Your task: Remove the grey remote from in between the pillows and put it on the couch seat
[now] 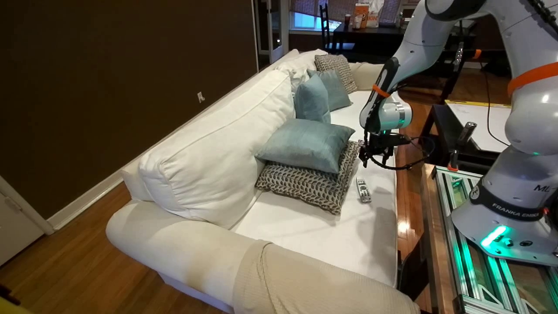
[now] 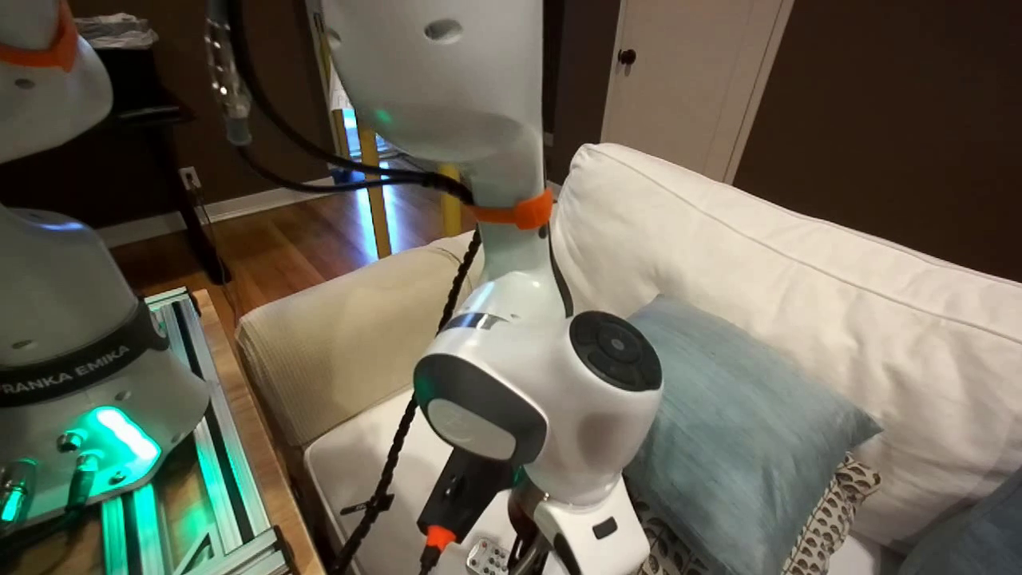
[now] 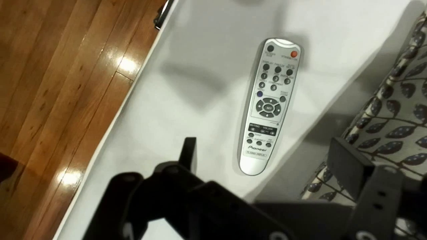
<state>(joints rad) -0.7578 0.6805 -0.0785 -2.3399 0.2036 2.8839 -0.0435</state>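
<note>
The grey remote [image 3: 268,108] lies flat, buttons up, on the white couch seat [image 1: 296,226]. It also shows in both exterior views [image 1: 363,190] [image 2: 487,557], partly hidden by the arm in one of them. The plain teal pillow [image 1: 305,141] rests on the black-and-white patterned pillow [image 1: 301,187], left of the remote. The patterned pillow's edge shows in the wrist view [image 3: 393,123]. My gripper [image 3: 267,160] is open and empty above the seat, its fingers apart on either side of the remote's near end. In an exterior view the gripper [image 1: 375,160] hangs above the seat, not touching the remote.
More teal pillows [image 1: 311,100] and another patterned pillow [image 1: 338,65] lean farther along the sofa. The white back cushion [image 1: 218,144] and rounded sofa arm [image 1: 174,235] bound the seat. The seat's front edge drops to the wooden floor [image 3: 83,66] beside the robot's stand [image 1: 429,209].
</note>
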